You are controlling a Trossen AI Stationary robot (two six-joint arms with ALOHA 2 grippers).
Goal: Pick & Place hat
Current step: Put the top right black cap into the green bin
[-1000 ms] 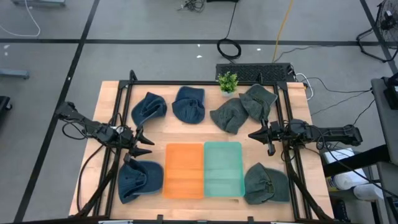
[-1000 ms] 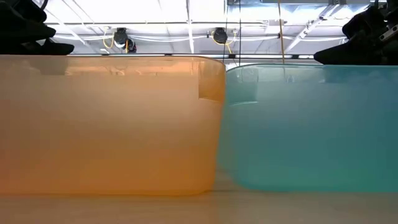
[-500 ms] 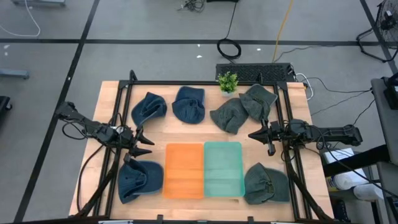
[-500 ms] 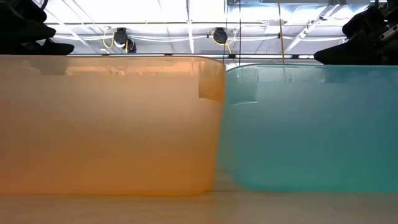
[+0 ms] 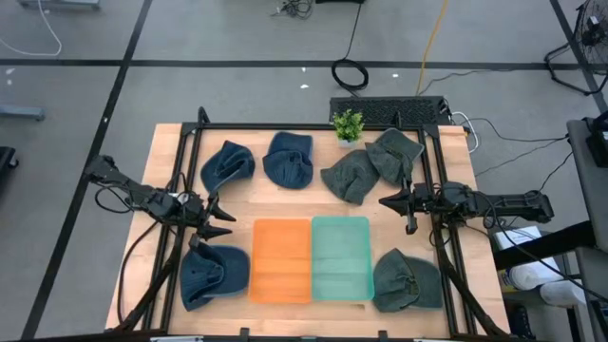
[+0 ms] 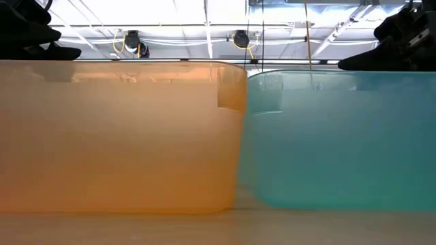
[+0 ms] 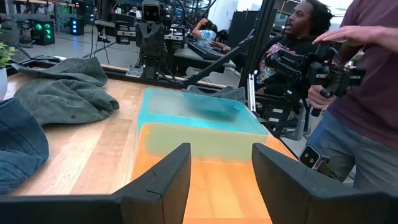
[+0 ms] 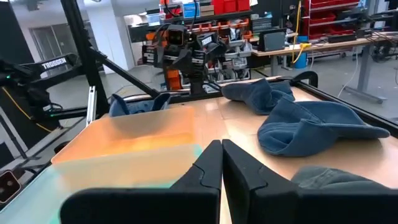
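Observation:
Several cloth hats lie flat on the wooden table: blue ones (image 5: 228, 166), (image 5: 290, 159), (image 5: 214, 274) and grey-green ones (image 5: 350, 176), (image 5: 394, 152), (image 5: 408, 280). An orange bin (image 5: 281, 258) and a teal bin (image 5: 341, 258) stand side by side near the table's near edge. My left gripper (image 5: 214, 220) hovers open at the orange bin's left, above the near-left blue hat. My right gripper (image 5: 388, 203) is shut and hovers right of the teal bin, close to the grey-green hats. In the wrist views the left gripper (image 7: 221, 168) gapes and the right gripper (image 8: 221, 149) is shut.
A small potted plant (image 5: 349, 124) stands at the far edge. A black frame (image 5: 313, 126) runs around the table. A person (image 7: 373, 93) stands beyond the table's right side. Bare wood (image 5: 275, 201) lies between the hats and the bins.
My right gripper has shifted slightly toward the far edge. Hats and bins lie as before.

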